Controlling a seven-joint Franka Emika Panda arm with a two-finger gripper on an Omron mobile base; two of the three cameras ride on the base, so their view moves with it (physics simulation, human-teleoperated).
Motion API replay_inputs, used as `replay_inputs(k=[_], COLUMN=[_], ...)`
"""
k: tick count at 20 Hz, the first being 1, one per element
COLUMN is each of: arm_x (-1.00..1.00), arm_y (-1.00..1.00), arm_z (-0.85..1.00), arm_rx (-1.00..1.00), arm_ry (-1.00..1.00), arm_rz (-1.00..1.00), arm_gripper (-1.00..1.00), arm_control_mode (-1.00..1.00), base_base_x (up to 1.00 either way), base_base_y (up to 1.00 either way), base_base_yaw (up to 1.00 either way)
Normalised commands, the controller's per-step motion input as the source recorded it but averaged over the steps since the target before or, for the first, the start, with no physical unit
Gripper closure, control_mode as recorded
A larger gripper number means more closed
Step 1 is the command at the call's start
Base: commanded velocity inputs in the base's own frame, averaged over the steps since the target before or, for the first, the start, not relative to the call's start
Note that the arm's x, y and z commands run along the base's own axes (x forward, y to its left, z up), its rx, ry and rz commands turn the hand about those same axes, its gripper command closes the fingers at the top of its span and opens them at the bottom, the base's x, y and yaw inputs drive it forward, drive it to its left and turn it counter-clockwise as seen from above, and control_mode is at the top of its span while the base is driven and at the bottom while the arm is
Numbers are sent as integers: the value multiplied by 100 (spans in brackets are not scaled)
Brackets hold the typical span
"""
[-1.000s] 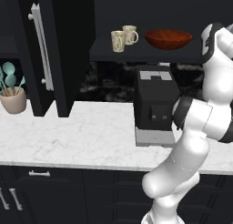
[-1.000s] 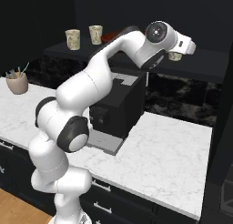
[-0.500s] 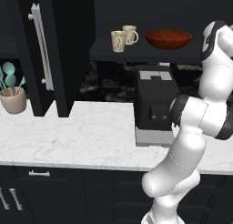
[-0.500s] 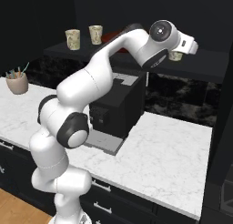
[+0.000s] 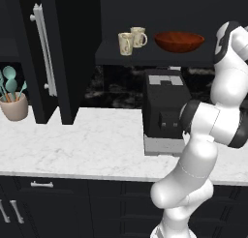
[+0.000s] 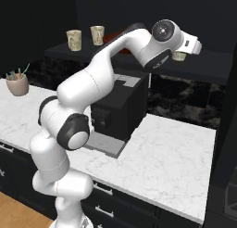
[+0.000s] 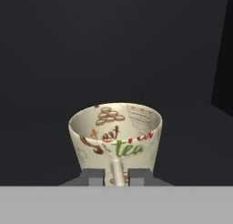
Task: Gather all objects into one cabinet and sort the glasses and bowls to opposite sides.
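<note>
A: Mugs status? Two (image 5: 131,40) sit together at the left end of the cabinet shelf (image 5: 145,59), bowl (image 5: 178,41) just right of them.

B: Third mug (image 7: 115,137) is at the gripper (image 7: 115,177), far right end of the shelf in the right base view. Fingers look narrowed on its handle, pinching it.

A: So that mug sits across the bowl from its pair?

B: Looks so. My guess: it has to go left to join them, bowl staying right.
</note>
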Motion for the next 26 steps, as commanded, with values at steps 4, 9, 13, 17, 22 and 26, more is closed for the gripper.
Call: replay_inputs(k=[4,9,13,17,22,26], arm_x=[0,0,0,0,-42,-76], arm_y=[0,0,0,0,0,1], arm_z=[0,0,0,0,0,1], arm_rx=[0,0,0,0,0,0], arm_ry=[0,0,0,0,-1,-1], arm_rz=[0,0,0,0,0,0], arm_gripper=[100,100,100,100,100,100], arm_control_mode=[-100,-100,-100,-100,-100,-100], base_base_x=[0,0,0,0,0,0], base_base_y=[0,0,0,0,0,0], base_base_yaw=[0,0,0,0,0,0])
